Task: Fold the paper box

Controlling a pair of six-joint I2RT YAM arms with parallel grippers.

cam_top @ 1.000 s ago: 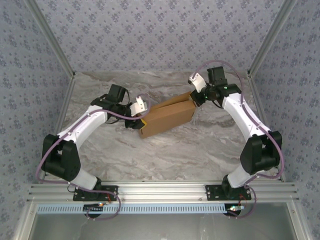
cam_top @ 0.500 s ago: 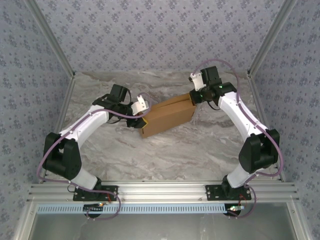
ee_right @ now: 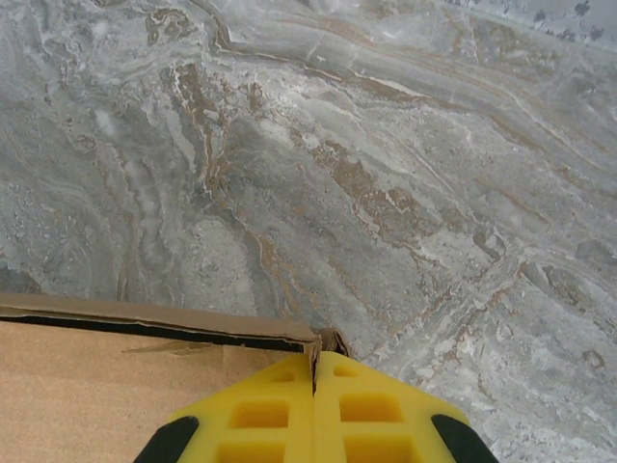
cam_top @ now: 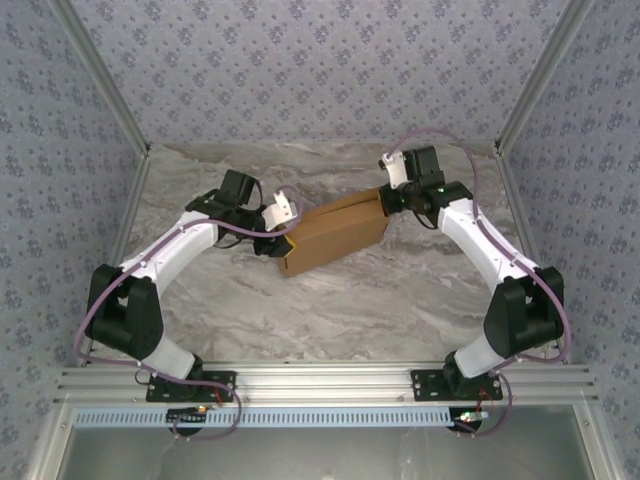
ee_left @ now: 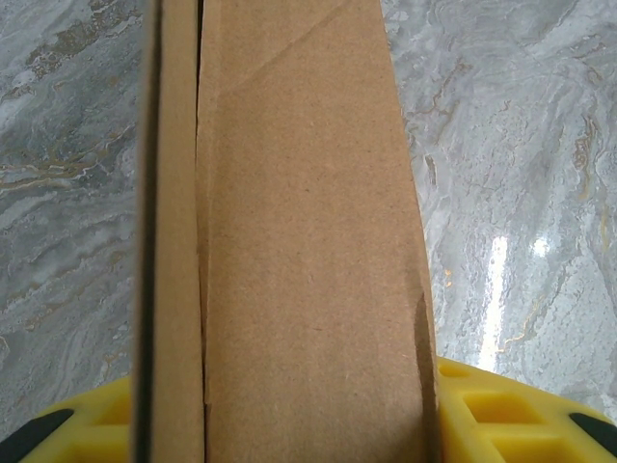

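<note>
The paper box, plain brown cardboard, lies slanted in the middle of the table. My left gripper is shut on its near left end. In the left wrist view the paper box spans the whole gap between the yellow fingers, with a seam down its left side. My right gripper is shut, and its tips touch the box's far right corner. In the right wrist view the yellow fingers meet at that gripper's tip, right at the corner of the paper box, whose top edge runs off to the left.
The grey marbled table lies around the box. Patterned walls with metal posts close in the back and both sides. An aluminium rail carrying both arm bases runs along the near edge.
My right wrist has turned in over the box's far right corner, fingers still shut. The left gripper and the box have stayed put.
</note>
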